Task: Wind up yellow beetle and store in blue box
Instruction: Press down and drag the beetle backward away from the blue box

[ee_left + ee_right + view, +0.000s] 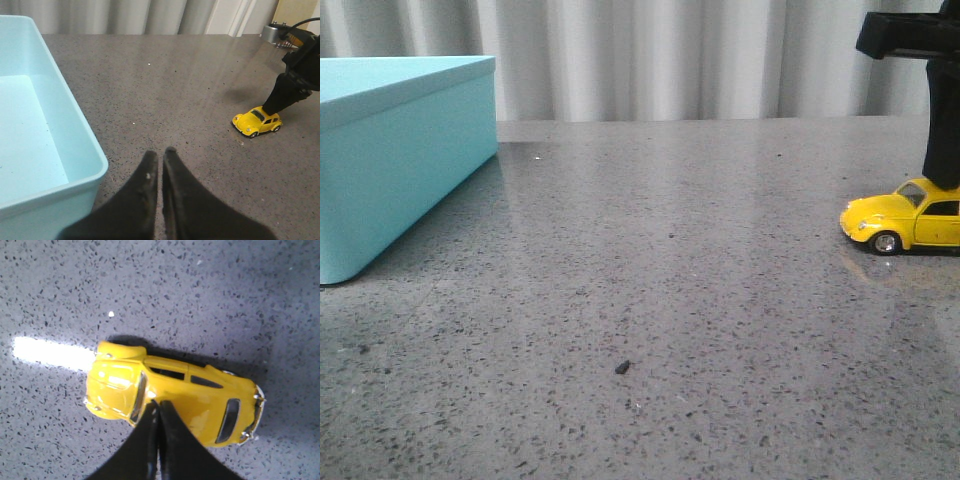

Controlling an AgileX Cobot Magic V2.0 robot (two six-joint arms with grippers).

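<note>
The yellow beetle (905, 218) stands on its wheels at the right edge of the front view, nose pointing left. It also shows in the left wrist view (256, 121) and the right wrist view (200, 390). My right gripper (942, 180) is shut, its joined fingertips (159, 404) resting on the car's roof just behind the windscreen, not around the body. The blue box (400, 150) stands at the far left. In the left wrist view its rim (80, 135) shows an open top and an empty inside. My left gripper (160, 152) is shut and empty, beside the box's near corner.
Grey speckled tabletop (650, 260) stretches between the box and the car. A small dark speck (622, 367) lies near the front middle. Grey curtains hang behind the table's far edge. A metal object (272, 32) sits at the far right in the left wrist view.
</note>
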